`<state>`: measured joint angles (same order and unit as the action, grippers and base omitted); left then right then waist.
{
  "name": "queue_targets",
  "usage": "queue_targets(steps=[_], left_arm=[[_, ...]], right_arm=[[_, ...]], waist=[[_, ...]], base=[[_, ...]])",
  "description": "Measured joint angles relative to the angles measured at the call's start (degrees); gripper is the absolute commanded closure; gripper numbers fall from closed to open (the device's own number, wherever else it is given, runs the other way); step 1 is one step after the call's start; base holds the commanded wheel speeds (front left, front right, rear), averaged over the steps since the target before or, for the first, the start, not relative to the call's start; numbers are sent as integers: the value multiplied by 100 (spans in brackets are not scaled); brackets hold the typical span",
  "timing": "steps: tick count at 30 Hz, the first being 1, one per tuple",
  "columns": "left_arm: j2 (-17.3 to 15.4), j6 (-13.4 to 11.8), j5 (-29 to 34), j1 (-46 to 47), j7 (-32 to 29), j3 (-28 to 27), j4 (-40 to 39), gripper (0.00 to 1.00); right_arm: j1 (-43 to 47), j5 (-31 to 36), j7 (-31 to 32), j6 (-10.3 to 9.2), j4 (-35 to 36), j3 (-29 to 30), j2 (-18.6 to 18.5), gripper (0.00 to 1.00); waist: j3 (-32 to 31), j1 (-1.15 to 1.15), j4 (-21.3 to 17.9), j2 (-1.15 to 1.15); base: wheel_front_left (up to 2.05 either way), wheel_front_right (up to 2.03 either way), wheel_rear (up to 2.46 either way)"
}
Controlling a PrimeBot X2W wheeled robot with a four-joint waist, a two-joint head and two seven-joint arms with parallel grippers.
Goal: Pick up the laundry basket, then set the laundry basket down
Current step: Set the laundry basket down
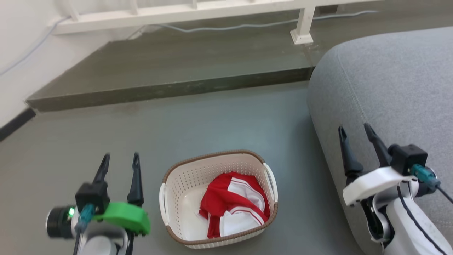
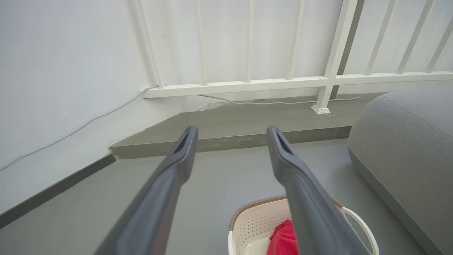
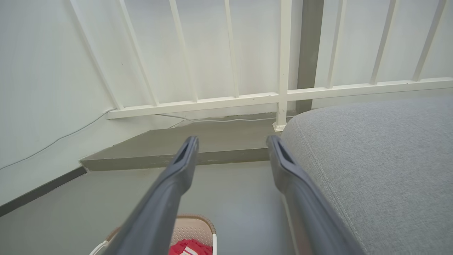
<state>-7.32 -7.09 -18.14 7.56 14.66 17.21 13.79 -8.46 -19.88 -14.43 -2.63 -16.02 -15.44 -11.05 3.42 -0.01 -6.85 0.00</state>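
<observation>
The laundry basket (image 1: 184, 184) is cream-white and perforated, with a brown rim and white side handles. It stands on the grey floor, low in the middle of the head view, holding a red and white garment (image 1: 231, 202). My left gripper (image 1: 120, 161) hovers open to the basket's left, apart from it. My right gripper (image 1: 354, 131) is open to the basket's right, above the grey cushion. The basket (image 2: 254, 223) peeks in at the bottom of the left wrist view between my open left gripper (image 2: 231, 132). In the right wrist view the basket (image 3: 193, 226) sits low, below my open right gripper (image 3: 231, 141).
A large grey cushion (image 1: 389, 92) fills the right side. A raised grey step (image 1: 170, 88) runs across behind the basket, with a white railing (image 1: 177, 14) and a cable (image 1: 247, 25) beyond. A white wall (image 1: 21, 53) stands at the left.
</observation>
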Motion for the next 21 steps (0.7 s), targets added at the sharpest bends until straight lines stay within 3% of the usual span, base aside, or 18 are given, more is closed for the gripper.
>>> queue_targets(steps=[6,21], left_arm=[[102,0,190,-627,0,-302,-175,0],[267,-1,531,-1344,0,-456,-743,0]], right_arm=[[326,36,0,-1,108,-9,21,0],[677,102,0,-4,291,-11,46,0]], waist=[[-207,0,27,0],[-362,0,97,0]], base=[[0,0,0],[0,0,0]])
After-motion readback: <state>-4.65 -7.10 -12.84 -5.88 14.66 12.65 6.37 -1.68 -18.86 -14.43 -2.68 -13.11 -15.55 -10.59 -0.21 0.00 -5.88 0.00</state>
